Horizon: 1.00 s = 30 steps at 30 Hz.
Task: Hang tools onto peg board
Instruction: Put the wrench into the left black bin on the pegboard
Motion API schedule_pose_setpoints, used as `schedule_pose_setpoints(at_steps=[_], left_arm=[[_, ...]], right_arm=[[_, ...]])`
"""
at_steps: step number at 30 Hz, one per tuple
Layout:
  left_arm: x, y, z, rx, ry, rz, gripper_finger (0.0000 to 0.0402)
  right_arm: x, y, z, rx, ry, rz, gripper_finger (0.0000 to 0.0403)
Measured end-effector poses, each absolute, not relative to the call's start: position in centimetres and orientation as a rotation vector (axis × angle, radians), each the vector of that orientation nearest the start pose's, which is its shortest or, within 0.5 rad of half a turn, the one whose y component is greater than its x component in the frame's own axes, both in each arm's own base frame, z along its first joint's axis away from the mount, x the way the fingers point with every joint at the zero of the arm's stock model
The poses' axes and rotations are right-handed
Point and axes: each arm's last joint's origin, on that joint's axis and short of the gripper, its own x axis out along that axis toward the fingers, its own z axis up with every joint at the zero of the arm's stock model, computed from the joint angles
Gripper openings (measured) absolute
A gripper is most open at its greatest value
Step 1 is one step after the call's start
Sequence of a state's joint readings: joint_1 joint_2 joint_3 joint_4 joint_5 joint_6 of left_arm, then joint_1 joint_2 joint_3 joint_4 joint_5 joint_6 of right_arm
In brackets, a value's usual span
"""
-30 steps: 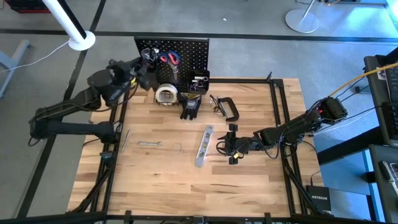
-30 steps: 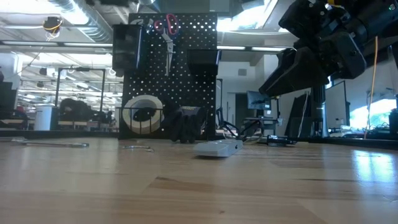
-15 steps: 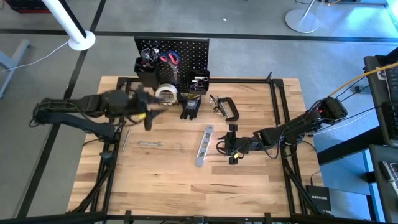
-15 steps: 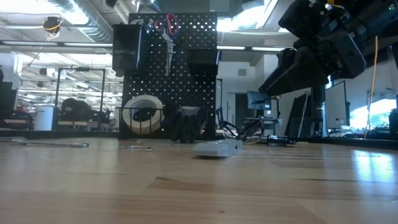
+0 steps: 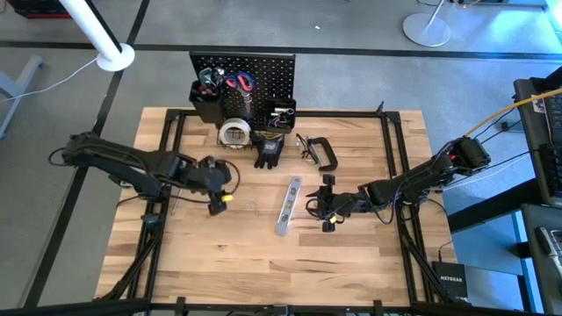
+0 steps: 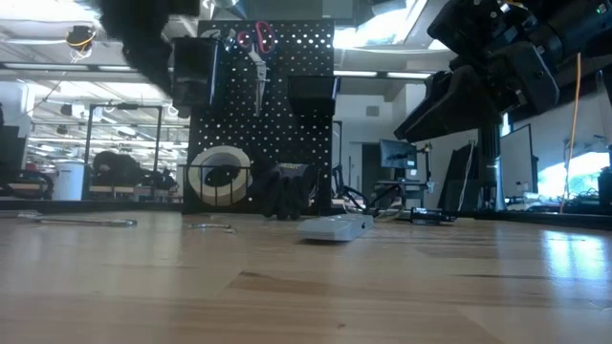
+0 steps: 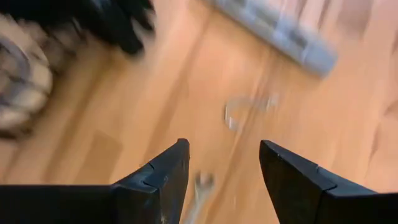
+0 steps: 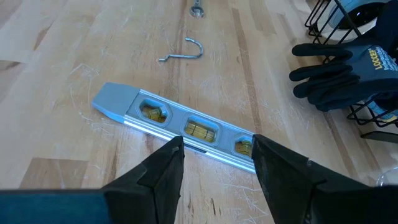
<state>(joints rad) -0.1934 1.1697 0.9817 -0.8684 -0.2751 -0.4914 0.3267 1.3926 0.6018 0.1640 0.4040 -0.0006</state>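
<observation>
On wood table (image 5: 351,263), flat alum. level (image 5: 288,205)

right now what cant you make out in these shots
- Left wrist view: motion blur smears the tape roll and level bar.
- Low view: the left arm is a dark blur, its end effector unseen.
- High view: items inside the peg board bin are too small.

Table (image 5: 351,254): pale wood planks, smooth, lightly scratched, low sheen.
Peg board (image 5: 263,75): black perforated metal, matt.
Level bar (image 8: 180,127): silver metal, brushed, satin finish, near the table's middle.
Gloves (image 8: 348,71): black cloth, matt, just before the peg board.
Hook (image 8: 183,53): thin bare wire, shiny, beside the level bar.
C-clamp (image 5: 325,154): black metal, dull.
</observation>
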Motion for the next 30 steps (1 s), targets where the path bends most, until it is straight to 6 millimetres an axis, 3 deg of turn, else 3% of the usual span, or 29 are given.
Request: schedule_pose_setpoints(at_steps=[6, 12, 22, 30], left_arm=[[21.8, -4.2, 23.4, -0.217, 1.295, 0.284, 0.0182], [20.7, -3.9, 19.3, -0.207, 1.493, 0.313, 0.0182], [18.8, -3.0, 15.3, -0.222, 1.552, 0.314, 0.0182], [17.9, -2.9, 13.4, -0.212, 1.532, 0.291, 0.0182]], right_arm=[[25.4, 7.4, 17.6, -0.225, 0.586, -0.075, 0.0193], [25.4, 7.4, 17.6, -0.225, 0.59, -0.072, 0.0193], [25.4, 7.4, 17.6, -0.225, 0.589, -0.071, 0.0193], [25.4, 7.4, 17.6, -0.225, 0.589, -0.072, 0.0193]])
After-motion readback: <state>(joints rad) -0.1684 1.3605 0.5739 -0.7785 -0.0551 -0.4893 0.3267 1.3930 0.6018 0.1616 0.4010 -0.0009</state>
